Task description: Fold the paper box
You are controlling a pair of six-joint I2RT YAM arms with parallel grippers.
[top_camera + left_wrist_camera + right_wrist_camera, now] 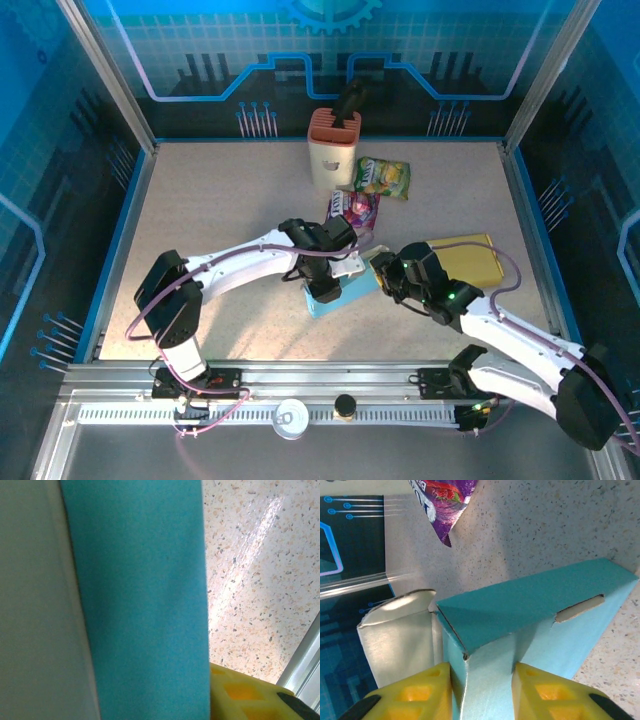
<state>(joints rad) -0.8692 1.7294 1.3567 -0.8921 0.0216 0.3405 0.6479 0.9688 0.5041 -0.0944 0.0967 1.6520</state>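
The teal paper box (338, 290) lies mid-table between both arms. In the right wrist view its long teal body (530, 605) runs off to the right, with a slot cut in its upper edge. An open end flap (400, 640) shows its grey-white inside at the left. My right gripper (480, 697) is shut on the box's near end, one yellow finger (410, 697) on each side. My left gripper (338, 266) sits over the box's far side. In the left wrist view a teal panel (145, 600) lies against one yellow finger (245, 695), and the other finger is hidden behind it.
A cream and orange holder (333, 150) stands at the back. A green candy bag (385, 178) and a purple packet (355, 208) lie just behind the box. A gold packet (470, 258) lies under the right arm. Blue walls enclose the table.
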